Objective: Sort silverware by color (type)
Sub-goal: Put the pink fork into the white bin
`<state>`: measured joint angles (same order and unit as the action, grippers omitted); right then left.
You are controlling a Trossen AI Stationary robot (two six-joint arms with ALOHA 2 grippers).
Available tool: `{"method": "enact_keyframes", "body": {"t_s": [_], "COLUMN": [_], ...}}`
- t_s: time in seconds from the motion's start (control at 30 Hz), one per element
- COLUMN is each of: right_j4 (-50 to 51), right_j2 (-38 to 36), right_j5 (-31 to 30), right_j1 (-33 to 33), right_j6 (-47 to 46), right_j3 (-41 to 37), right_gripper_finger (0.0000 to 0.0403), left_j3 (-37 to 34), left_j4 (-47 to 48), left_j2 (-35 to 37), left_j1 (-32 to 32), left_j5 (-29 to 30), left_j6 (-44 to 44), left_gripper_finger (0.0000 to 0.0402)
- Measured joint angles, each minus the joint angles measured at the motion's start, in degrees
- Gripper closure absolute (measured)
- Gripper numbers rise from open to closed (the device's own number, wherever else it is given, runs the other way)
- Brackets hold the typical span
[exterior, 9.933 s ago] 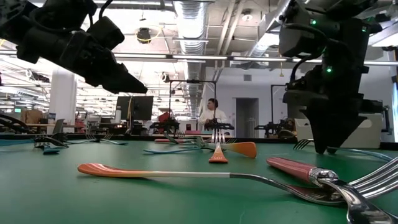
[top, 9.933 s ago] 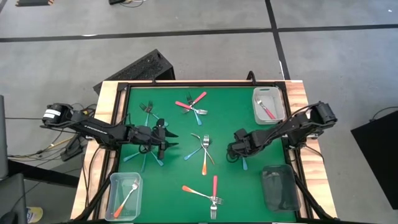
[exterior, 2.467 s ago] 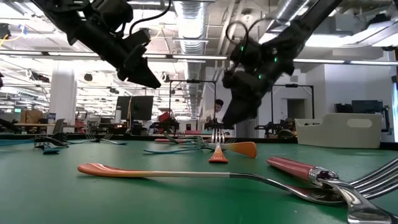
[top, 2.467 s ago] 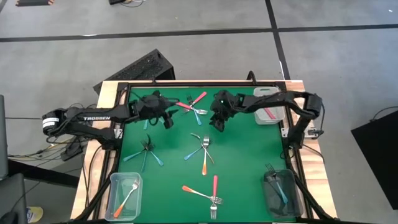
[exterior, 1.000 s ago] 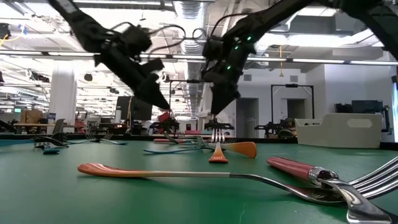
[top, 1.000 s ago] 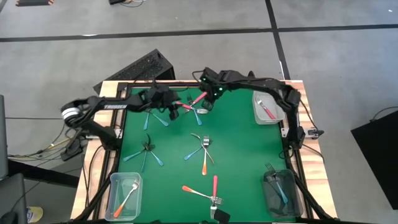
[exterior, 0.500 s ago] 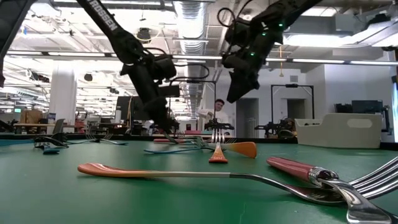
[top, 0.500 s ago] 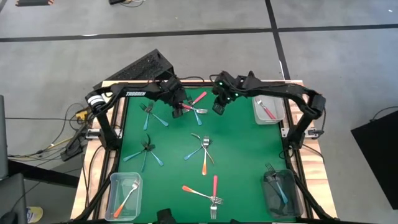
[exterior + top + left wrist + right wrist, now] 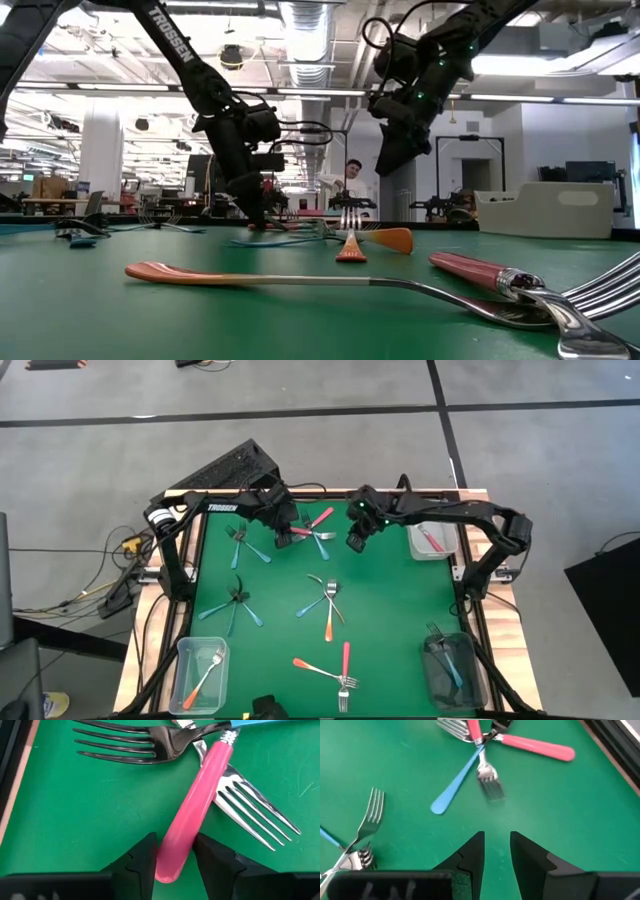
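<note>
Straddling the end of a pink-red plastic fork handle (image 9: 187, 820), the left gripper (image 9: 172, 857) had its two dark fingers (image 9: 142, 862) slightly parted on either side of that handle, down at the green table (image 9: 390, 590) near its far edge; whether they were pressing it could not be told. That fork lay crossed with another silver-tined fork and a dark-tined, blue-handled one in a small cluster (image 9: 312, 530). The right gripper (image 9: 355, 540) hung just beside the cluster, above the mat, its fingers (image 9: 470, 857) a little apart and holding nothing, with a light blue-handled fork (image 9: 457, 782) and a pink-handled fork (image 9: 535, 746) ahead of it. Farther out, more forks lay in a central group (image 9: 328, 605), a near group (image 9: 335, 670) and two left-hand groups (image 9: 235, 605). Clear plastic bins (image 9: 432, 532) stood at the corners, one holding an orange-handled fork (image 9: 203, 678).
</note>
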<state>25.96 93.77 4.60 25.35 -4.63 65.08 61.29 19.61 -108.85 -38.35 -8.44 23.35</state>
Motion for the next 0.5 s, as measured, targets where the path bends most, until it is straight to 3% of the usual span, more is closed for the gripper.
{"method": "enact_keyframes", "body": {"t_s": [0.37,0.5], "right_j4": [2.9,0.8], "right_j2": [0.1,-0.2], "right_j5": [0.0,0.0], "right_j1": [-4.6,-6.0], "right_j6": [-2.0,-4.6], "right_j3": [-0.1,-2.0], "right_gripper_finger": [0.0284,0.0284], "left_j3": [0.0,0.0], "left_j4": [1.0,1.6], "left_j2": [-0.2,0.0], "left_j1": [1.2,2.4], "left_j5": [-0.1,0.9], "left_j6": [-5.9,-7.8], "left_gripper_finger": [0.037,0.038]}}
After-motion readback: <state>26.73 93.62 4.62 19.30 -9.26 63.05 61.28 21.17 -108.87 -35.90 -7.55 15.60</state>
